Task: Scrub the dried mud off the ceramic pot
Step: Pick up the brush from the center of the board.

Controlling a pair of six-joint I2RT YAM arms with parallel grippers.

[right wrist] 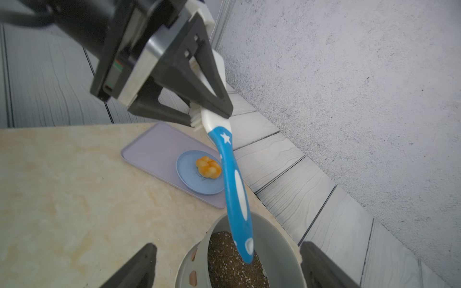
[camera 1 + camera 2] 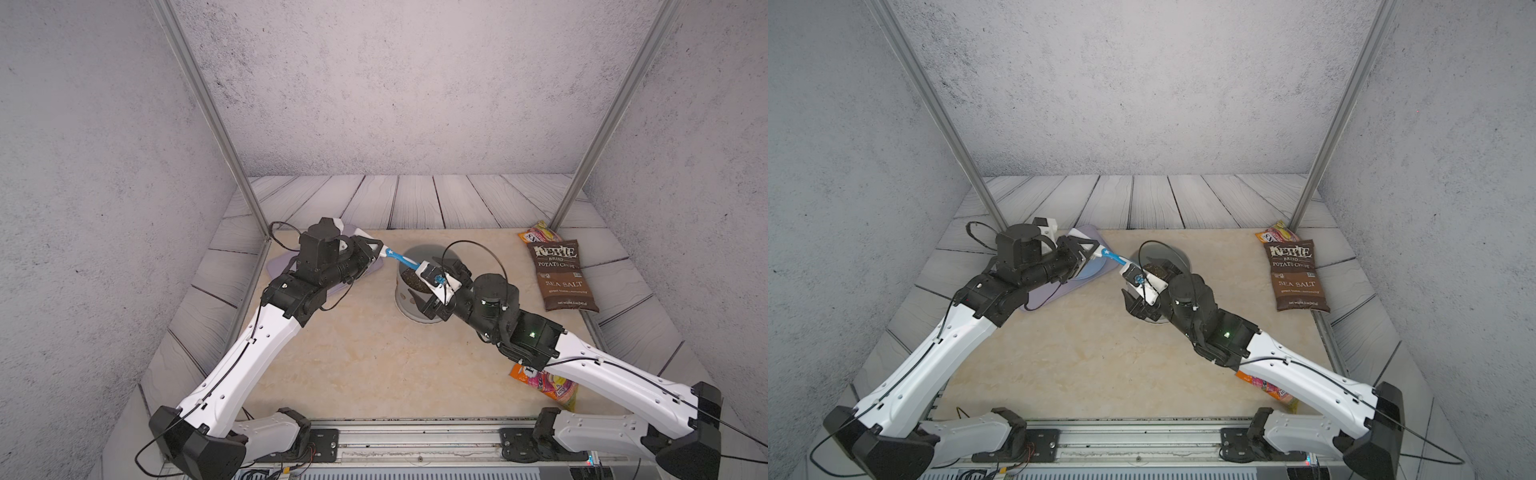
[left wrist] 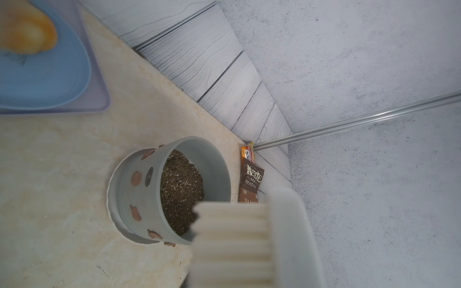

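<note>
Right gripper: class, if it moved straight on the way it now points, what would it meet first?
Probably the free end of the blue brush handle, which lies just ahead of the open right gripper, above the ceramic pot; depth is unclear.

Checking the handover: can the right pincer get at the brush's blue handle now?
Probably yes. The right pincer stands open, and the blue-handled brush appears to end between its jaws above the ceramic pot; the left pincer grips only its bristle head.
</note>
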